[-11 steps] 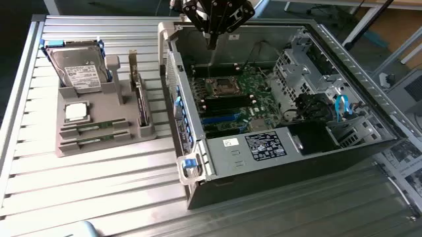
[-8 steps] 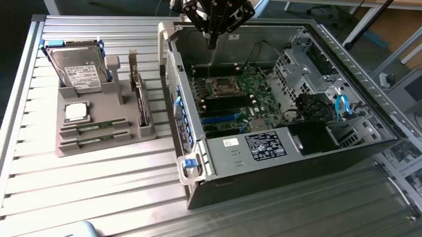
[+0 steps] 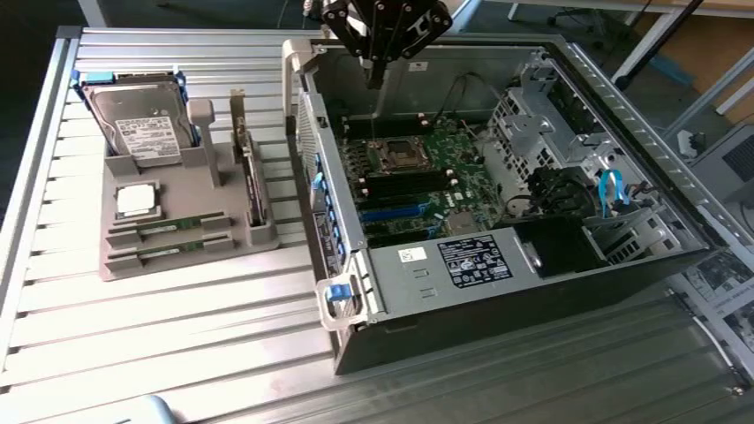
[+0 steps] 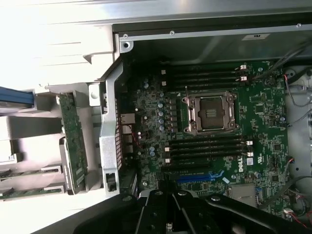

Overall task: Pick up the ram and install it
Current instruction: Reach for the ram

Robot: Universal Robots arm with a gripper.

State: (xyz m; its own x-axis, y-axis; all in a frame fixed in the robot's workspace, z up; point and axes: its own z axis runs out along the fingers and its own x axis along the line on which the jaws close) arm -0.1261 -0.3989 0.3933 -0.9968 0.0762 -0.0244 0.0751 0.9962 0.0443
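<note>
From here I see the green ram [image 3: 165,228], its green twin [image 3: 173,250], their grey holder [image 3: 177,268], a green motherboard [image 3: 446,163] with black slots, the black gripper [image 3: 374,78], a silver ribbed bench [image 3: 177,353]

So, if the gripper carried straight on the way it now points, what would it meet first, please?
Probably the motherboard inside the open computer case: the gripper points down at it from above, with nothing visible between. Exactly where on it is unclear.

Bright light washes over the slatted desk [image 3: 177,336], glare streaking its metal ribs, while the open computer case [image 3: 613,102] stays dim inside, deep shadow pooling along its walls. In the wrist view the desk blows out to pure white and the motherboard [image 4: 263,126] sits murky.
</note>
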